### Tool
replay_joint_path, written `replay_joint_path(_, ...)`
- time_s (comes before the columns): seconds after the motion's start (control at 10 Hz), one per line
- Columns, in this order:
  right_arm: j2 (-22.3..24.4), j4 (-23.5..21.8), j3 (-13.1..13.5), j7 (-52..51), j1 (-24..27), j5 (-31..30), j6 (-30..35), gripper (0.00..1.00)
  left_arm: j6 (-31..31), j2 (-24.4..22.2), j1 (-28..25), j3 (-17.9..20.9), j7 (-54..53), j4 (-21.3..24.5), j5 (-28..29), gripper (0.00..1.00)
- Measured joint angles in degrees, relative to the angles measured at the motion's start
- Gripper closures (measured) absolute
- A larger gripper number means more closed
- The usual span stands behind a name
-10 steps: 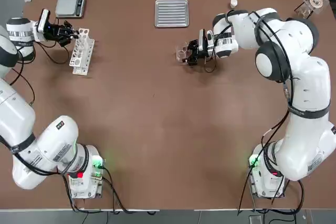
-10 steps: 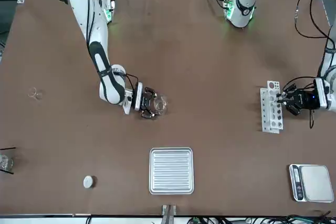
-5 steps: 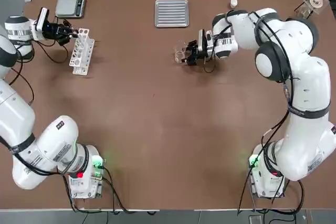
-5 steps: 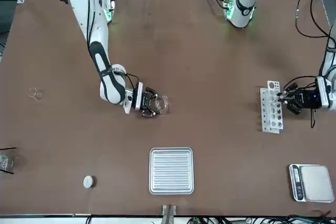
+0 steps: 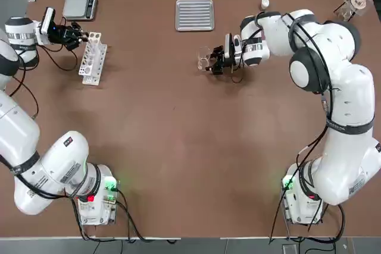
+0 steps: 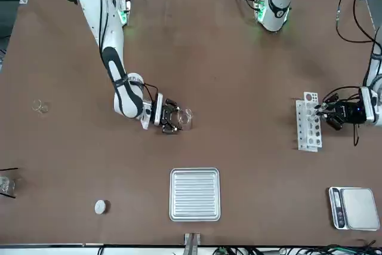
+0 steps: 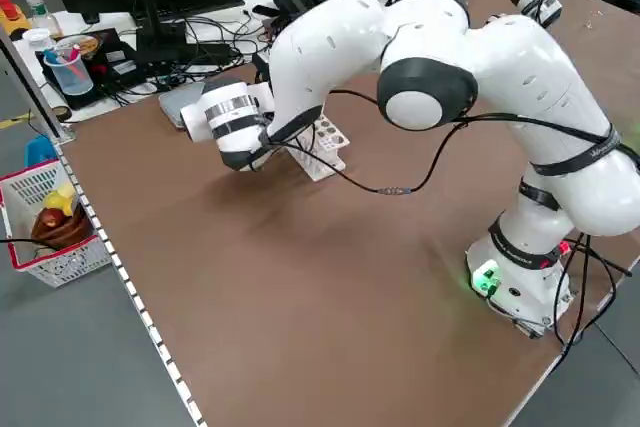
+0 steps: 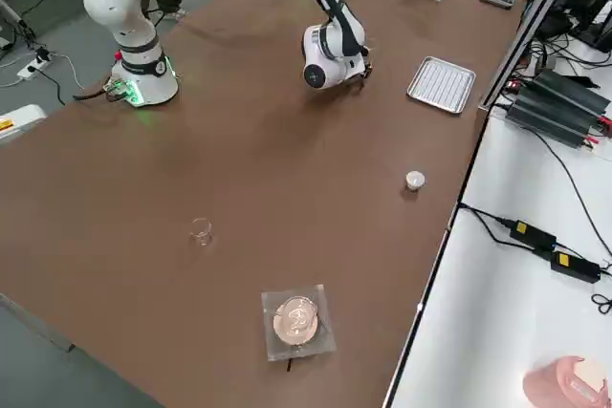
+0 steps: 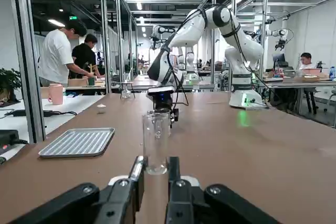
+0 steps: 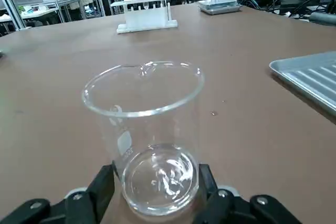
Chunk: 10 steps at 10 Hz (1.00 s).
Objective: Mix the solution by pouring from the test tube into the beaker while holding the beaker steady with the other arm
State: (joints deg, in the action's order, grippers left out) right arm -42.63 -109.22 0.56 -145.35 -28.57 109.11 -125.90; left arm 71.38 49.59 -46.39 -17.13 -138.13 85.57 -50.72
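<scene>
While the overhead camera is looking down, the right gripper (image 5: 210, 62) is reaching sideways from a folded white arm, its fingers clamping the small clear glass beaker (image 5: 205, 60) just below the ribbed metal tray (image 5: 194, 14); the left gripper (image 5: 80, 34) is stretching toward the white multi-hole tube rack (image 5: 92, 57), far left of that tray. Across the table, the beaker (image 6: 184, 119) is standing above the tray (image 6: 194, 193). At the left wrist, both fingers (image 9: 137, 174) are pinching a thin clear glass test tube (image 9: 156, 141) upright. At the right wrist, black fingers (image 10: 103, 187) are gripping the beaker's (image 10: 149, 135) base; no writing is legible.
</scene>
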Motion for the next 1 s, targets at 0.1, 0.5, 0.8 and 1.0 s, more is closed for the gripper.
replay_joint_path(0.1,0.0,0.0,0.0,0.0,0.0,0.0,0.0,0.29,-0.1,-0.1,-0.2,-0.2,0.0,0.0,0.0,0.79)
replay_joint_path(0.5,0.0,0.0,0.0,0.0,0.0,0.0,0.0,0.3,-0.3,-1.1,-0.5,-0.5,1.3,0.0,0.0,0.79)
replay_joint_path(0.8,0.0,0.0,0.0,0.0,0.1,0.0,0.0,0.31,-0.5,-1.8,-0.5,-0.5,1.6,0.0,0.0,0.79)
replay_joint_path(1.0,0.0,0.0,0.0,0.0,0.1,0.0,0.0,0.31,-0.7,-2.8,-0.5,-0.6,1.9,0.0,-0.2,0.79)
